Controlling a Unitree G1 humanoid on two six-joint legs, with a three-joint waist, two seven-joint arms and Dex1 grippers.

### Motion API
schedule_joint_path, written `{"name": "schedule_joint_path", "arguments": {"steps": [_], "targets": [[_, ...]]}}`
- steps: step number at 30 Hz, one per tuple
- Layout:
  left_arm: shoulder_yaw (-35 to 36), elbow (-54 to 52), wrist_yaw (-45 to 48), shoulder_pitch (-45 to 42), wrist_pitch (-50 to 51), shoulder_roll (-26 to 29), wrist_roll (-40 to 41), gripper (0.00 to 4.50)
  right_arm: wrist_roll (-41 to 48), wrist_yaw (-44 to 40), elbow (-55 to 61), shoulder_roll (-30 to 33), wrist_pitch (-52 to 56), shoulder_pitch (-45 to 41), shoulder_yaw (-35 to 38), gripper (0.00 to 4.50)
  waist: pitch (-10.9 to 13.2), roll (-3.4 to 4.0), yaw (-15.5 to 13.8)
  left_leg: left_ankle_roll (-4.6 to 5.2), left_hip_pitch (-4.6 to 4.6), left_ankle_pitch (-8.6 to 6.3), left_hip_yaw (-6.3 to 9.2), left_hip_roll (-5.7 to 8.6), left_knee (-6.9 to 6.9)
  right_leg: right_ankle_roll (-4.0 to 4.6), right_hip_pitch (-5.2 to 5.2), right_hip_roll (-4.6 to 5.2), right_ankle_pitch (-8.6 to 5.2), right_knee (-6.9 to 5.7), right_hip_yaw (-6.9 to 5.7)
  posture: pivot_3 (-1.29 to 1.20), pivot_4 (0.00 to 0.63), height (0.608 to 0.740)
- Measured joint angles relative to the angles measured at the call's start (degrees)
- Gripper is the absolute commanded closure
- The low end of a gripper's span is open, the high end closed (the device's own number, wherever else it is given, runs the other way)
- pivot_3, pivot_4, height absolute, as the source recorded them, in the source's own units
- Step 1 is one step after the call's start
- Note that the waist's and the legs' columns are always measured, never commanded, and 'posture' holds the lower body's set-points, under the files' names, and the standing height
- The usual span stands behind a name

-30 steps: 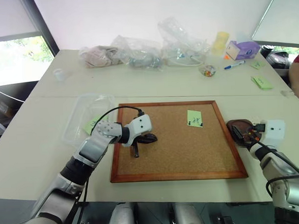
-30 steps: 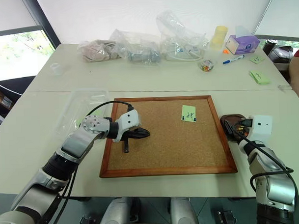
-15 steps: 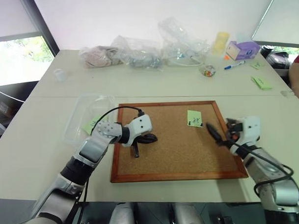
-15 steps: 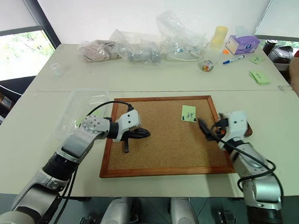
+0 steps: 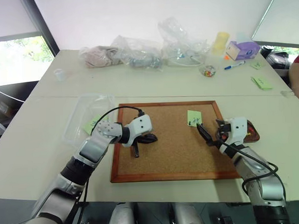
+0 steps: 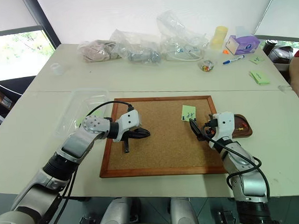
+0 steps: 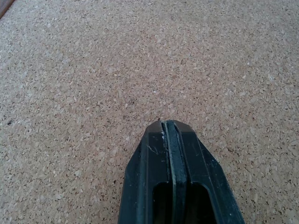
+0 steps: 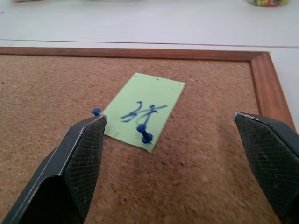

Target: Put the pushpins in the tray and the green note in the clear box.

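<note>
- On the wood-framed corkboard, near its far right corner, the pale green square paper note lies flat, held by two small blue-headed pushpins at its near edge.
- The right gripper hovers just short of it, jaws spread wide and empty; the left gripper is clenched on nothing over bare cork.
- Risk: closing on a pin may catch paper and tear it.
- The note sits slightly skewed, its scribble running toward the far right corner.
- The dark brown shallow tray waits just right of the frame.

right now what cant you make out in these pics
- Scribble on the green note: too loose to read in the right wrist view.
- Second blue pushpin: half hidden behind the right claw finger.
- Contents of the tray: too small in the eye views.
- Green slip in the clear box: blurred by the plastic.
</note>
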State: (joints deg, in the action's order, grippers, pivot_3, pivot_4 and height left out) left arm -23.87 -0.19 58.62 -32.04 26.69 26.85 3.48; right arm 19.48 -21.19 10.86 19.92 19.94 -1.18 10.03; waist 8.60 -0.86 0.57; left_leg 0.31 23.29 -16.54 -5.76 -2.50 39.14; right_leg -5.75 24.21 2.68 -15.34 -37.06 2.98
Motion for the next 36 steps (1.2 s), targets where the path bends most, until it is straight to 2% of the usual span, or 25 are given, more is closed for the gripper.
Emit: {"name": "schedule_joint_path", "arguments": {"steps": [2, 3, 4, 5, 9, 30, 36], "targets": [[0.0, 0.0, 0.0, 0.0, 0.0, 0.0, 0.0, 4.50, -0.3, -0.1, -0.4, 0.0, -0.3, -0.2, -0.4, 0.80, 0.0, 0.00, 0.0, 0.00, 0.00, 0.00, 0.00, 0.00, 0.00, 0.00, 0.00, 0.00, 0.00, 0.00, 0.00, 0.00, 0.150, 0.737], [0.0, 0.0, 0.0, 0.0, 0.0, 0.0, 0.0, 4.50, -0.4, -0.2, -0.6, 0.0, -0.4, -0.4, -0.4, 1.24, 0.0, 0.00, 0.0, 0.00, 0.00, 0.00, -0.01, 0.00, 0.00, 0.00, 0.00, 0.00, 0.00, 0.00, 0.00, 0.00, 0.150, 0.737], [0.0, 0.0, 0.0, 0.0, 0.0, 0.0, 0.0, 4.50, -0.6, -0.2, -1.0, 0.0, -0.4, -0.5, -0.4, 1.87, 0.0, 0.00, 0.0, 0.00, 0.00, 0.00, -0.01, 0.00, 0.00, 0.00, 0.00, 0.00, 0.00, 0.00, 0.00, 0.00, 0.150, 0.737], [0.0, 0.0, 0.0, 0.0, 0.0, 0.0, 0.0, 4.50, -0.7, -0.2, -1.2, 0.0, -0.4, -0.5, -0.4, 2.25, 0.0, 0.00, 0.0, 0.00, 0.00, 0.00, 0.00, 0.00, 0.00, 0.00, 0.00, 0.00, 0.00, 0.00, 0.00, 0.00, 0.150, 0.737], [0.0, 0.0, -0.1, 0.0, 0.0, 0.0, -0.1, 4.50, -1.1, -0.7, -1.7, 0.0, -0.4, -0.6, -0.7, 4.36, 0.0, 0.00, 0.0, 0.00, 0.00, 0.00, -0.01, 0.00, 0.00, 0.00, 0.00, 0.00, 0.00, 0.00, 0.00, 0.00, 0.150, 0.737], [-1.8, -2.2, 1.0, 0.0, -0.9, 1.4, -1.6, 4.50, -0.5, 0.0, -0.7, -0.8, -1.9, 0.5, -0.1, 4.44, 0.0, 0.03, 0.1, 0.00, 0.05, 0.00, -0.02, -0.01, -0.02, -0.01, 0.09, 0.00, 0.00, -0.01, 0.00, 0.00, 0.150, 0.737], [-1.8, -2.2, 1.2, 0.0, -0.8, 1.8, -1.6, 4.50, 3.0, 3.0, 6.1, -0.7, -2.8, 0.1, 8.4, 4.44, 0.0, -0.07, 0.2, 0.00, 0.01, -0.01, -0.02, -0.07, -0.03, -0.02, 0.07, -0.07, 0.01, -0.01, 0.00, 0.00, 0.150, 0.737]]}}
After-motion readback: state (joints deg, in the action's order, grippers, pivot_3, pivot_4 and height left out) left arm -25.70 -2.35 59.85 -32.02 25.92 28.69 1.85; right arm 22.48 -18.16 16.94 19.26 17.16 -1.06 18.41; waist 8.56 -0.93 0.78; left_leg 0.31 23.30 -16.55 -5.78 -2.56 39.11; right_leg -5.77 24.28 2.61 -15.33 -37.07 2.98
